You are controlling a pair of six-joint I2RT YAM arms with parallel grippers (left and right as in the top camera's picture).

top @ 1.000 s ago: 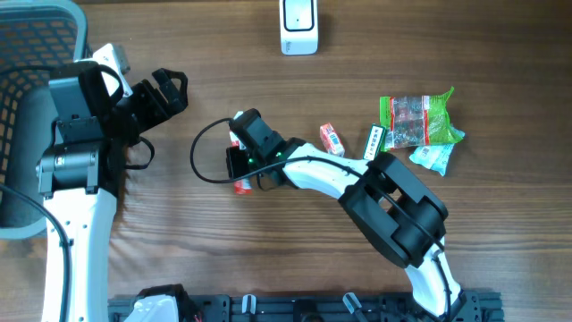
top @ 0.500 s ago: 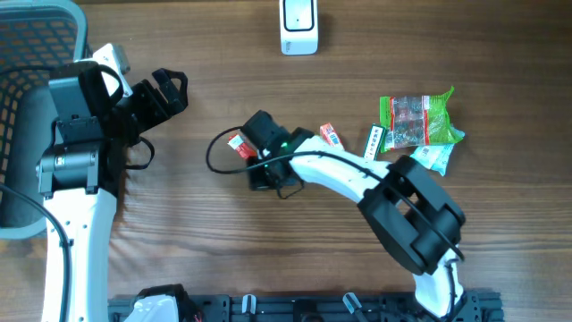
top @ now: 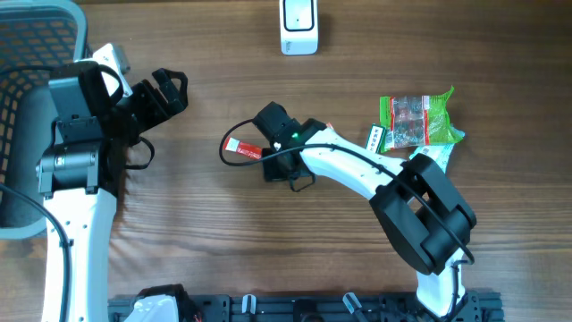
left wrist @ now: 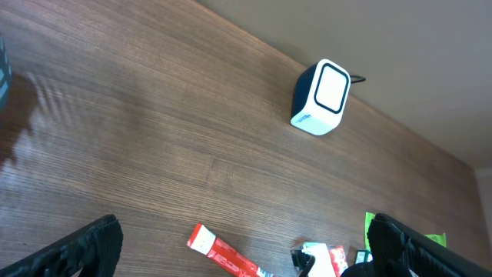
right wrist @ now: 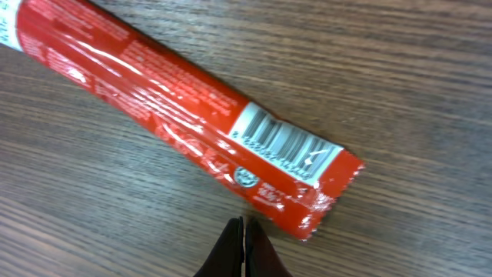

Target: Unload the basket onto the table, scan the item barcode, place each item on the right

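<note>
Red foil caught the light as a long snack bar lay flat on the wooden table. It was near the middle of the table, well apart from the white barcode scanner at the far edge. The right gripper was poised just beside the bar's crimped end, its two fingers pinched together on nothing. It seemed placed to nudge or take up the wrapper rather than carry it. The left gripper waited off to one side, fingers spread wide and empty, likely kept clear of the work. The wrapper was glossy and slightly crumpled, with fine white print along its length and a white tip at one end. A white barcode panel faced upward near the other end. With the bar lying on the wood and the scanner well apart from it, the scan looked not yet done.
</note>
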